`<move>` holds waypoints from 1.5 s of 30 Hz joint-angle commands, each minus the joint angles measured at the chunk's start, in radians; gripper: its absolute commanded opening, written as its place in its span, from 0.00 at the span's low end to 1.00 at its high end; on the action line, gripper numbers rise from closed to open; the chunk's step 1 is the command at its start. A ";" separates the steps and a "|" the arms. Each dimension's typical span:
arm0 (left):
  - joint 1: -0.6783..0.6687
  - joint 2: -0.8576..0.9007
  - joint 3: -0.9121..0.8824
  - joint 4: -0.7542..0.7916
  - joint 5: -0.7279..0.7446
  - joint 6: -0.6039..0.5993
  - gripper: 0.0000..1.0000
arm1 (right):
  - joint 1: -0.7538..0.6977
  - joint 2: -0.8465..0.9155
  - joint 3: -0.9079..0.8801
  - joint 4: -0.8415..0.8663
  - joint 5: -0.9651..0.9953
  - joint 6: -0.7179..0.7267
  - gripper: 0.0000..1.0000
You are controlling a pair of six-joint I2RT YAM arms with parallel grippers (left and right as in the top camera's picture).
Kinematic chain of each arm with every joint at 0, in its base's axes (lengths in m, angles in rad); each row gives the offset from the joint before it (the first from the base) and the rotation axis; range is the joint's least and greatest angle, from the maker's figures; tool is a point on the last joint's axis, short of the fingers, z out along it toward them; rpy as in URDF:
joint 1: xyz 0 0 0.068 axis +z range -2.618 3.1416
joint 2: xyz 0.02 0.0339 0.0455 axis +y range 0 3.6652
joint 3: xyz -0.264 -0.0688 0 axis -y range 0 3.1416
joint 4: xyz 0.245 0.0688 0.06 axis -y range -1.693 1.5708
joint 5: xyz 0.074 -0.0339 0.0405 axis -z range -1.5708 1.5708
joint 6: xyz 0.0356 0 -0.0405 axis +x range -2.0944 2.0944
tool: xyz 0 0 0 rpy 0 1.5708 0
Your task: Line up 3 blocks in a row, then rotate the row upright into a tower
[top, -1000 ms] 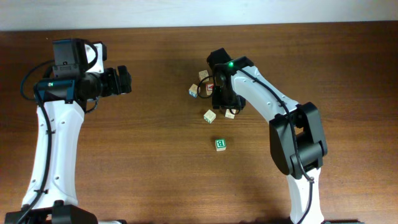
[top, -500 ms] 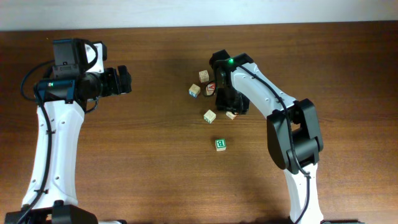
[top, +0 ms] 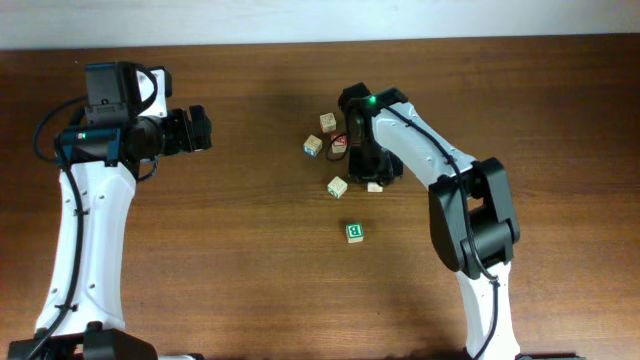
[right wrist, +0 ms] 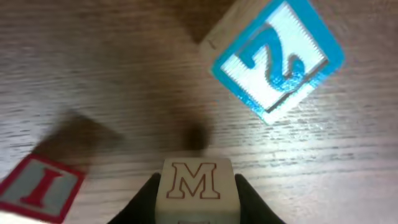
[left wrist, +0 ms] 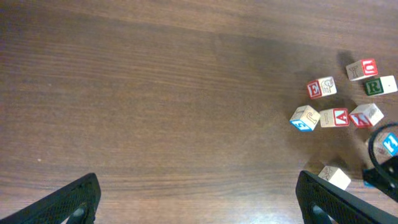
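Since a second ago, the right arm's elbow has been shifted slightly toward 9 o'clock, and the jaws of the right end effector (top: 371,178) have been drawn in.

Nearest the arm bases, the green block (top: 354,232) is seen alone on the desk (top: 250,270), letter face up. It lies at 6 o'clock from the right end effector and apart from it. Farther out, the pale block (top: 337,186) lies at 8 o'clock from that end effector, near it but untouched.

The M block (right wrist: 196,180) is clamped in the right end effector, a dark finger pressed against each side and its red-outlined letter turned to the wrist camera. Whether it rests on the desk cannot be told. In the wrist view, the blue cube (right wrist: 277,59) is seen at 1 o'clock from it, set cornerwise and apart, and the I block (right wrist: 40,190) at 9 o'clock.

Beyond these, further blocks (top: 328,121) are grouped at 10 to 11 o'clock from the right end effector.

At the desk's 9 o'clock side, the left end effector (top: 200,130) is held with its jaws wide apart and nothing between them, well apart from every block.
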 commanded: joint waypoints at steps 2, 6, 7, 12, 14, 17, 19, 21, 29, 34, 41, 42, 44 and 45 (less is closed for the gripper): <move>0.003 0.004 0.017 0.002 -0.004 -0.006 0.99 | -0.008 -0.188 0.026 -0.153 -0.090 -0.189 0.25; 0.003 0.004 0.017 0.002 -0.004 -0.006 0.99 | 0.021 -0.349 -0.175 -0.102 -0.113 -0.186 0.25; 0.003 0.004 0.017 0.002 -0.004 -0.006 0.99 | 0.020 -0.394 -0.285 -0.024 -0.133 -0.185 0.25; 0.003 0.004 0.017 0.002 -0.004 -0.006 0.99 | 0.068 -0.395 -0.618 0.319 -0.190 -0.185 0.33; 0.003 0.004 0.017 0.002 -0.004 -0.006 0.99 | 0.068 -0.354 -0.622 0.326 -0.193 -0.185 0.33; 0.003 0.003 0.017 0.001 -0.004 -0.006 0.99 | 0.068 -0.348 -0.622 0.325 -0.199 -0.184 0.50; 0.003 0.004 0.017 0.001 -0.004 -0.006 0.99 | 0.064 -0.349 -0.614 0.318 -0.212 -0.185 0.62; 0.003 0.004 0.017 0.001 -0.004 -0.006 0.99 | 0.064 -0.352 -0.480 0.219 -0.210 -0.189 0.67; 0.003 0.004 0.017 0.001 -0.004 -0.006 0.99 | 0.050 -0.261 -0.264 0.388 -0.090 0.092 0.68; 0.003 0.004 0.017 0.001 -0.004 -0.006 0.99 | 0.150 -0.139 -0.264 0.492 -0.080 0.363 0.66; 0.003 0.004 0.017 0.001 -0.004 -0.006 0.99 | 0.149 -0.100 -0.249 0.482 -0.094 0.149 0.41; 0.003 0.004 0.017 0.001 -0.004 -0.006 0.99 | 0.149 -0.100 -0.229 0.450 -0.108 0.083 0.37; 0.003 0.004 0.017 0.001 -0.004 -0.006 0.99 | 0.151 -0.100 -0.164 0.360 -0.128 -0.016 0.34; 0.003 0.003 0.017 0.001 -0.004 -0.006 0.99 | 0.153 -0.100 -0.117 0.297 -0.153 -0.040 0.34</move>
